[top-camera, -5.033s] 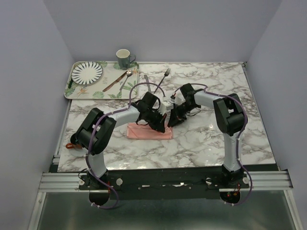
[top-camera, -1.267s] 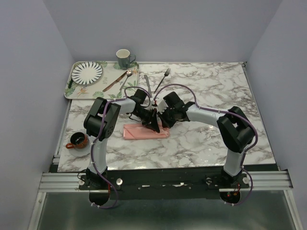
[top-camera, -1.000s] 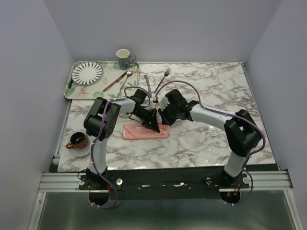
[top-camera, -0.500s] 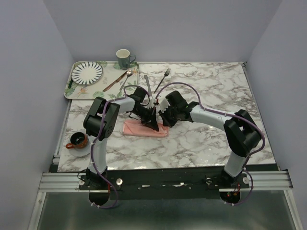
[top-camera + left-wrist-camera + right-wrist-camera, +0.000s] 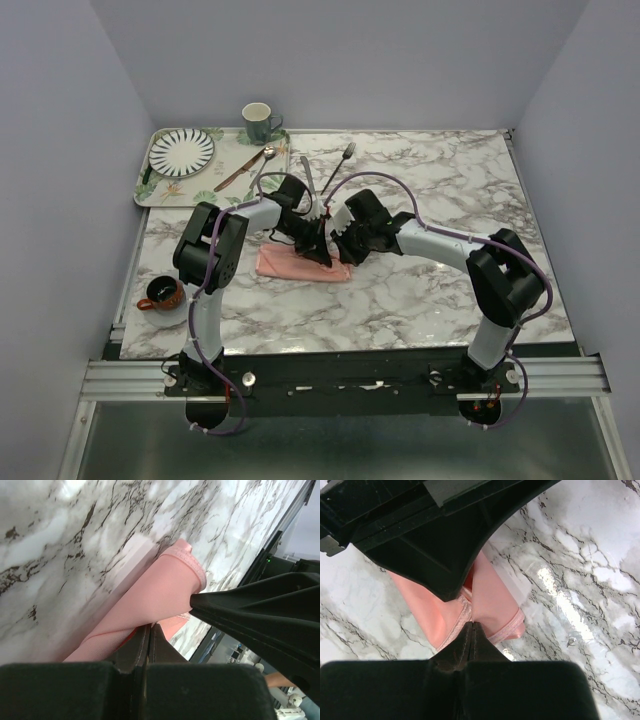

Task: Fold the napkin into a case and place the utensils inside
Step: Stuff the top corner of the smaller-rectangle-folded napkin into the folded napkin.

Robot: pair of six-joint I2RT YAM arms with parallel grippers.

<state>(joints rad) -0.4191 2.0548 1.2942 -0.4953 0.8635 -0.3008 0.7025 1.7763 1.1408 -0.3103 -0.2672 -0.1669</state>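
The left gripper [image 5: 322,252] is pressed shut on an edge of the salmon-pink cloth napkin [image 5: 292,266], which lies folded into a narrow band on the white grey-veined marble table [image 5: 430,200], just in front of the two arms' meeting point. In the left wrist view its black fingers [image 5: 142,640] close flat together over a lifted fold of the pink cloth [image 5: 150,600], whose hemmed corner curls up off the marble. The right gripper [image 5: 340,250] comes in from the opposite side, almost touching the left one, and is likewise pinched closed on the napkin: its wrist view shows the fingertips [image 5: 471,630] meeting on the stitched hem of the cloth [image 5: 492,600], with the left gripper's dark body [image 5: 445,530] crowding the frame just above. Behind the grippers, bare on the marble, lie a slim silver metal fork [image 5: 343,160] and a silver metal table knife [image 5: 308,175], near each other and outside the cloth. At the far left corner a leaf-patterned tray [image 5: 215,195] carries a striped round plate [image 5: 181,150], a green mug [image 5: 258,122], a silver spoon [image 5: 262,165] and a brown-handled utensil [image 5: 238,170]. A small brown cup [image 5: 160,292] sits near the table's left edge, well apart from the napkin.
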